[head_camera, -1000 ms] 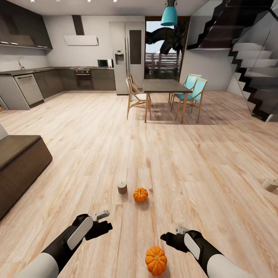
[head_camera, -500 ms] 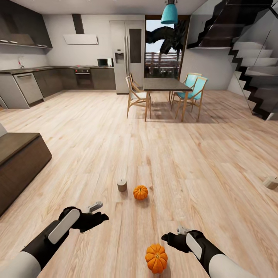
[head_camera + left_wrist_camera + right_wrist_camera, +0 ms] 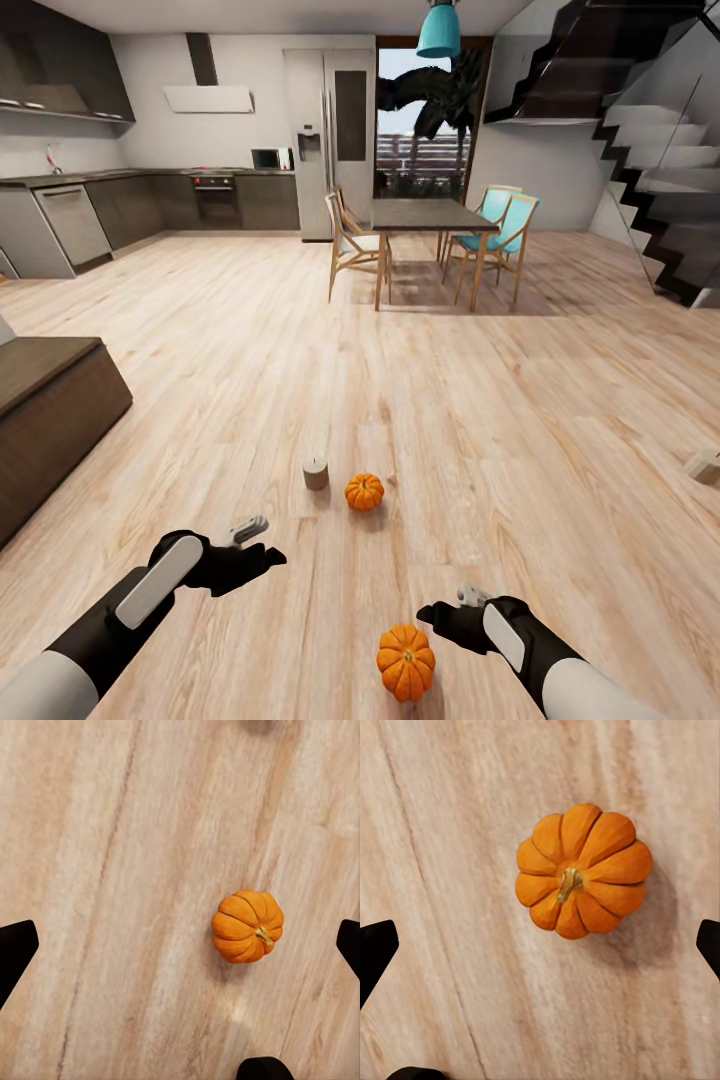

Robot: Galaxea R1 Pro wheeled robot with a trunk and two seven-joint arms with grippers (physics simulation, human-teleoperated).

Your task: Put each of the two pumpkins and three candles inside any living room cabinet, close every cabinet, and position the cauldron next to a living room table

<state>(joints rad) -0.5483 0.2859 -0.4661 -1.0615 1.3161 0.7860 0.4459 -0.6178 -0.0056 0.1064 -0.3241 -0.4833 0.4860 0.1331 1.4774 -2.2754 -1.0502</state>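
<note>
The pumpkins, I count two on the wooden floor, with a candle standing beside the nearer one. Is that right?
Not quite. Both pumpkins are on the floor, but the candle stands beside the farther pumpkin, not the nearer pumpkin, which sits by the right gripper. The head view shows this.

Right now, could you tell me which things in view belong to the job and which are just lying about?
Job: near pumpkin, far pumpkin, candle, second candle on its side, cabinet.

Just about: dining table, chairs, fridge, stairs.
</note>
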